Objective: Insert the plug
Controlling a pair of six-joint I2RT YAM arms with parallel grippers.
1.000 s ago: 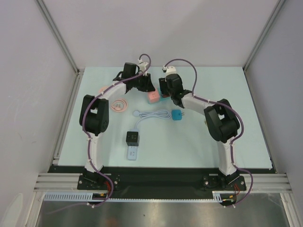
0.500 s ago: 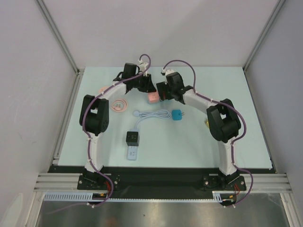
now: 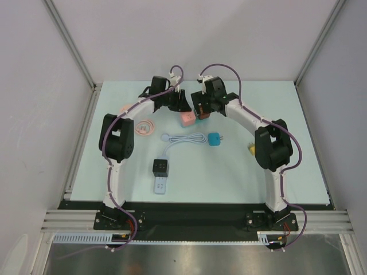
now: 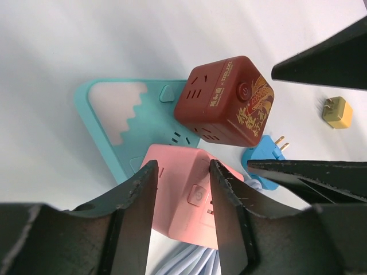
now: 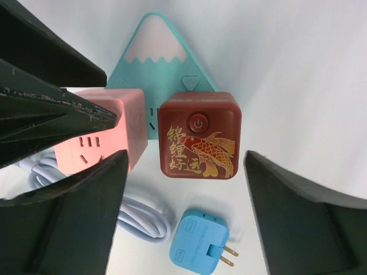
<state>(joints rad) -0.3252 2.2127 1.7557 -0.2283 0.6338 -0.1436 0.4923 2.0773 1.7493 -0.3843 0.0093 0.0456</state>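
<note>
The blue plug [image 5: 200, 247] lies flat on the table with its two prongs pointing right, and it also shows in the top view [image 3: 214, 140]. A white cable [image 3: 184, 138] lies near it. A dark red socket cube [image 5: 199, 134] with a gold fish and a pink socket cube [image 4: 192, 197] stand on a teal mountain-shaped power strip [image 5: 153, 51]. My left gripper [image 4: 180, 212] is open and hovers right over the pink cube, one finger on each side. My right gripper [image 5: 186, 217] is wide open and empty above the red cube and the plug.
A black cube [image 3: 160, 167] sits on a white power strip [image 3: 160, 185] in the near middle. A small yellow adapter [image 3: 251, 149] lies to the right. Pink rings [image 3: 143, 128] lie to the left. The two grippers are close together at the back.
My right wrist has shifted slightly toward the back and right, and its arm has stretched out. The left gripper has barely moved. The pink cube has moved slightly to the right.
</note>
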